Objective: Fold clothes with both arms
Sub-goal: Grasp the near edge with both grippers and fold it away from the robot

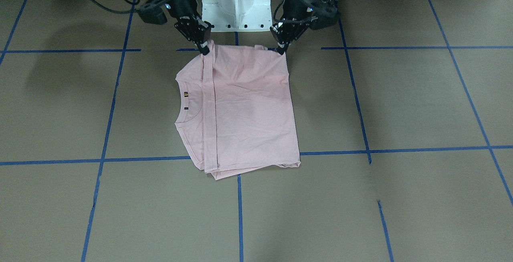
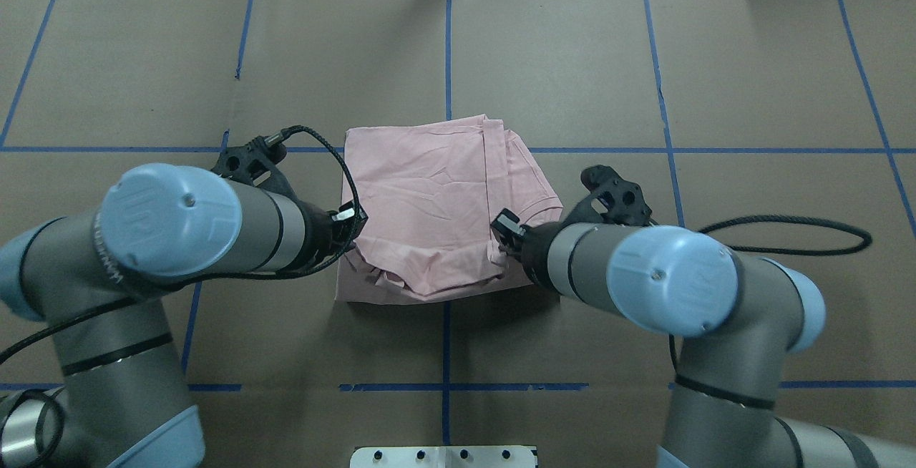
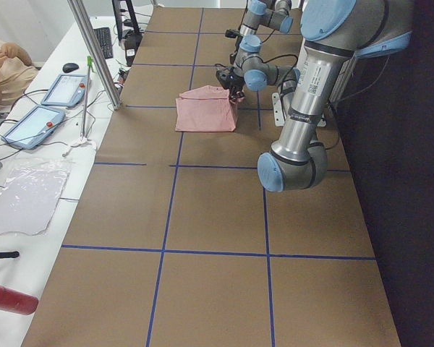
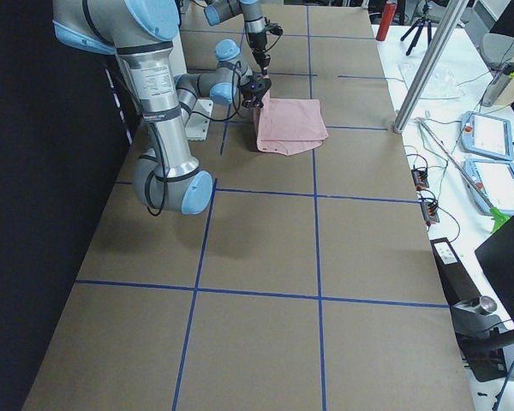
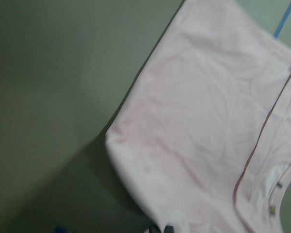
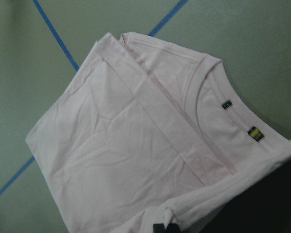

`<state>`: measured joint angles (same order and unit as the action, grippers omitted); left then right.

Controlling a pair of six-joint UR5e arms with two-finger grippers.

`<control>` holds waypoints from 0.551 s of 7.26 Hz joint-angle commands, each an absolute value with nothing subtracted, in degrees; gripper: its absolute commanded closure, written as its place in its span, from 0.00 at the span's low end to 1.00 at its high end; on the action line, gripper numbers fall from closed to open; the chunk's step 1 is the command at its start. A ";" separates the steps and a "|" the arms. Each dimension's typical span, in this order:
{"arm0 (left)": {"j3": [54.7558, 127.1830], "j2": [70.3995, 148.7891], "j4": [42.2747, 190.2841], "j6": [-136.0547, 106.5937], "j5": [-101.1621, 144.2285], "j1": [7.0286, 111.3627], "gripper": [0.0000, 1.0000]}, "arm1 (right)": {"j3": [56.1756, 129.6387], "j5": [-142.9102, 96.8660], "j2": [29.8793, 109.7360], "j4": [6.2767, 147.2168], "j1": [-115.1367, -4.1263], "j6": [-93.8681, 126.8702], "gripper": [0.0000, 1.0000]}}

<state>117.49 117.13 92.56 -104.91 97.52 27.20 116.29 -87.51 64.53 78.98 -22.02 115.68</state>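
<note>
Clenching the corners of one pink T-shirt (image 1: 248, 105) are two claws: left claw (image 1: 281, 49), right claw (image 1: 204, 49).

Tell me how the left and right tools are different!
The left tool pinches a plain corner of the T-shirt; the right tool pinches the corner by the neck hole. A folded strip runs from the right tool; cloth by the left tool is smooth. Both are shut on the edge nearest the robot.

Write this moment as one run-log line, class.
phase: mid-fold | left gripper: shut on T-shirt corner | right gripper: shut on T-shirt corner | T-shirt: folded, robot-side edge raised, neckline on robot's right
</note>
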 commanded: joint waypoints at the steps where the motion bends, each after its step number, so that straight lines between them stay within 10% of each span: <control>1: 108.06 119.26 97.80 -99.33 97.47 32.85 1.00 | 104.89 -90.08 57.85 79.10 -28.98 112.69 1.00; 4: 93.46 124.97 106.14 -95.63 92.91 35.15 1.00 | 90.83 -94.21 50.73 77.01 -33.82 112.32 1.00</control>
